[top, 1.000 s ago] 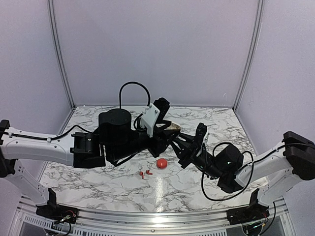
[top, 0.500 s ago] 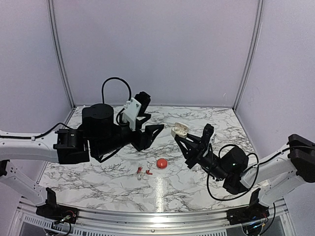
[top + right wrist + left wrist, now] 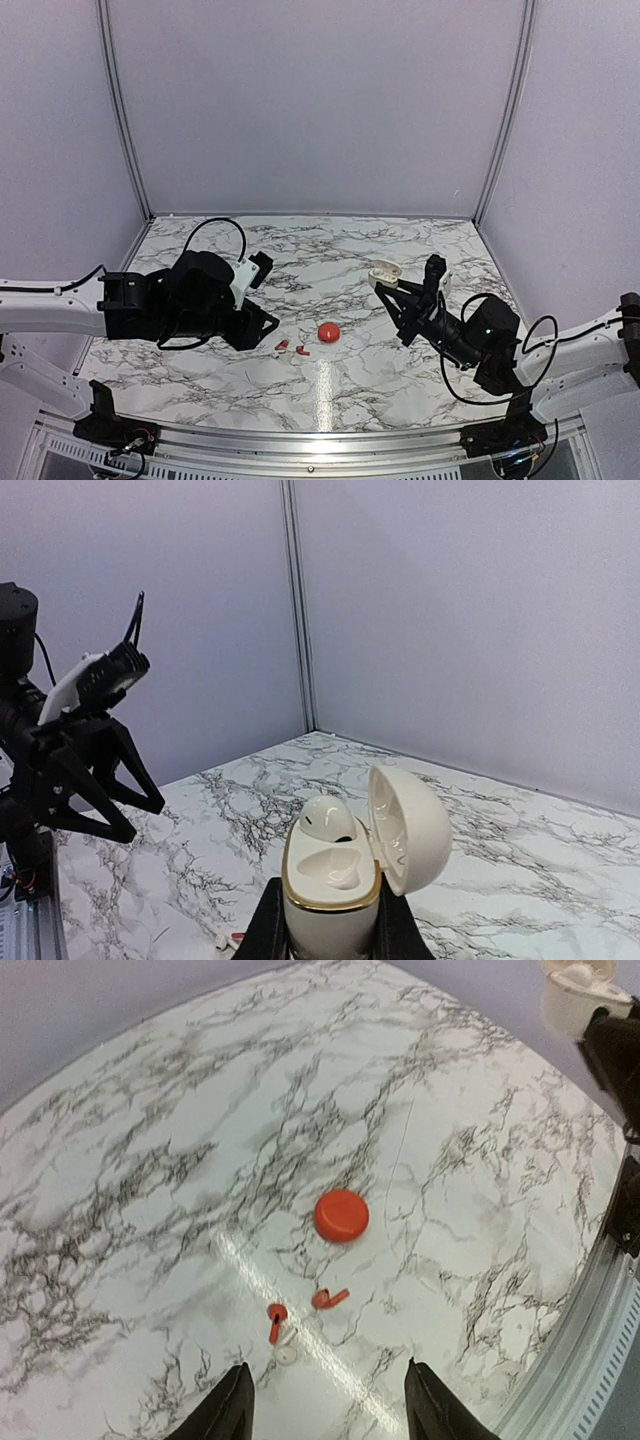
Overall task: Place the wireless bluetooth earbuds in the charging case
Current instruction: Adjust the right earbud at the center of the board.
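Observation:
Two tiny red earbuds (image 3: pixel 330 1298) (image 3: pixel 275 1318) lie on the marble just ahead of my left gripper (image 3: pixel 325 1412), which is open and empty, well above the table. From above the earbuds (image 3: pixel 292 349) sit right of the left gripper (image 3: pixel 262 325). My right gripper (image 3: pixel 330 935) is shut on the charging case (image 3: pixel 335 895), held upright above the table with its lid (image 3: pixel 408 825) open. The case is cream inside with a gold rim. A white rounded piece (image 3: pixel 330 818) sits in its far socket and the near socket is empty. From above the case (image 3: pixel 384 269) is at centre right.
A red ball-like object (image 3: pixel 341 1215) (image 3: pixel 328 332) rests just beyond the earbuds. A small white piece (image 3: pixel 286 1350) lies against the left earbud. The table's front metal rail (image 3: pixel 590 1320) is at the right of the left wrist view. Grey walls enclose the marble table (image 3: pixel 330 250).
My left gripper has pulled away from the case, swung left and come lower, left of the earbuds. My right gripper has carried the open case to the right.

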Motion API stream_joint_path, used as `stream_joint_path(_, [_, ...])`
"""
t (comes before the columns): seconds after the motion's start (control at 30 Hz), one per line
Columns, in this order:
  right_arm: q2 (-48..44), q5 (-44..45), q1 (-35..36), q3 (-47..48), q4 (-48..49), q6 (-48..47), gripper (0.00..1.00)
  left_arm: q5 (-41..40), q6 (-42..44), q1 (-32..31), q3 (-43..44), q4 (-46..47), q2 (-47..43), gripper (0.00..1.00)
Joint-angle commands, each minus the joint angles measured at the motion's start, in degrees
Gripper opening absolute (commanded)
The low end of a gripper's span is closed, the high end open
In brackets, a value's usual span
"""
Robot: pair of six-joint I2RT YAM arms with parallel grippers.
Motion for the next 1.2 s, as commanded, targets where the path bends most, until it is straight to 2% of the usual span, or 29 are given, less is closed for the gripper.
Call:
stream_joint_path(0.0, [-4.19,-1.47,-0.49,-0.19,-7.10,0.16,0.00,0.21,-9.69,0.30,-5.19,-5.81,-0.77,0.51])
stream_joint_path(0.27, [-6.28,-0.92,-0.56,-1.33,-8.26,0.28,0.00,-4.19,-18.28,0.11,-13.58,8.74,3.72,0.48])
stream_joint_path(0.67, [-7.43,-0.16,-0.75,-2.30,-8.50,-0.02,0.00,-5.42,-22.32,-0.40,-11.89,14.87,15.60,0.43])
stream_joint_path(1.0, [-8.18,0.37,-0.84,-2.75,-8.55,-0.21,0.00,-5.32,-21.81,-1.04,-8.28,15.15,23.14,0.51])
stream_joint_path(1.17, [-8.84,0.69,-1.00,-2.97,-8.94,-0.54,0.00,-9.20,-21.76,-0.99,-5.64,8.92,25.45,0.50])
